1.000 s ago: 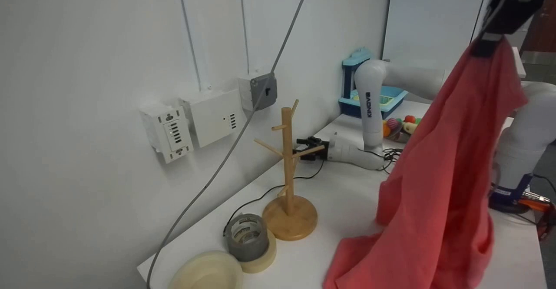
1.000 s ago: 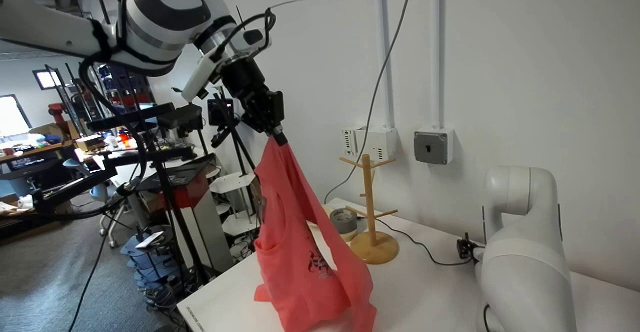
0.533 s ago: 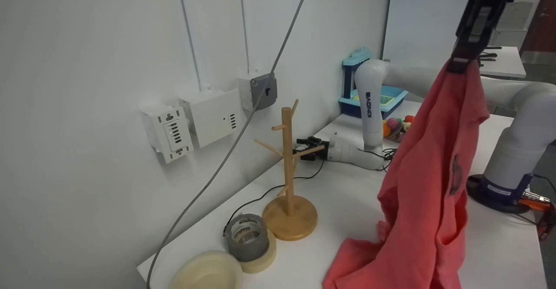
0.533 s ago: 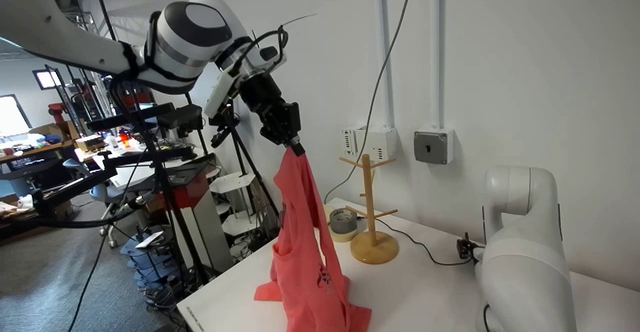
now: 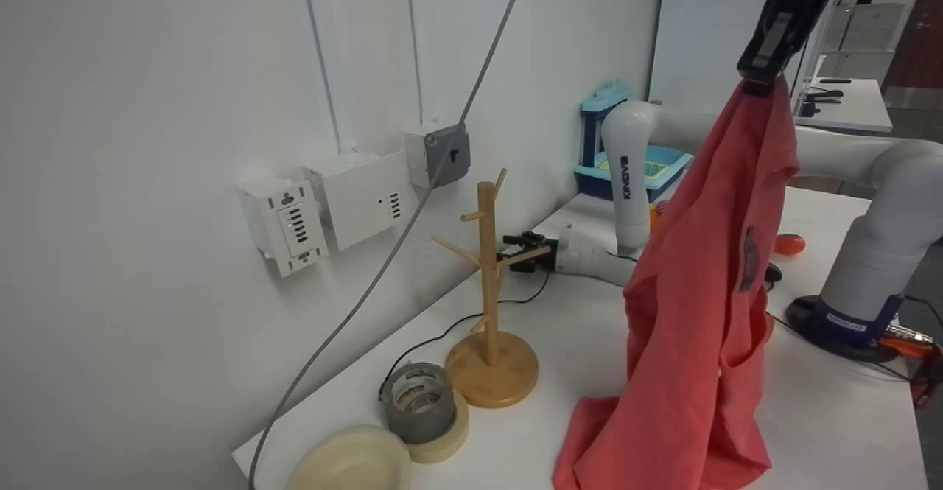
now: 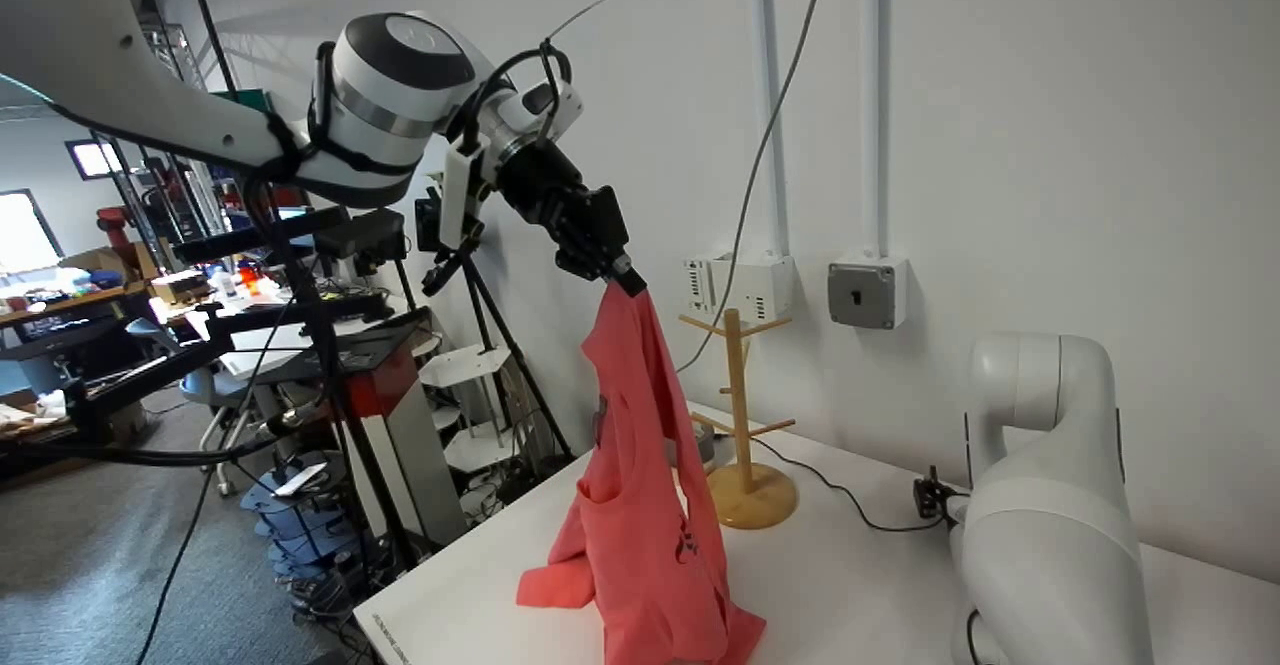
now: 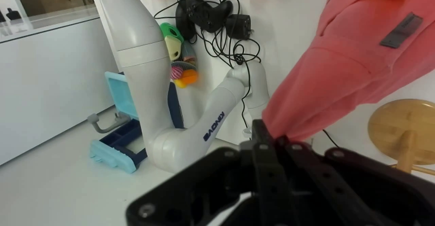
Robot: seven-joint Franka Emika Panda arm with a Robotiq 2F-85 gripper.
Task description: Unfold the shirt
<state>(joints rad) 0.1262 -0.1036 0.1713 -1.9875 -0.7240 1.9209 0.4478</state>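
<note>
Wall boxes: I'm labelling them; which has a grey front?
The rightmost box in both exterior views; the left box and middle box have white fronts.

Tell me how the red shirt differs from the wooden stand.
The shirt is wrinkled coral-red cloth; the wooden stand is a tan post with pegs. The shirt hangs from the shut jaws; the wooden stand rests upright on the table. The shirt bears dark marks; the wooden stand looks plain. Both show in every view.

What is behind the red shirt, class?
In an exterior view, another robot arm passes behind the shirt, its middle covered. In an exterior view, a grey tape roll peeks out, partly covered.
</note>
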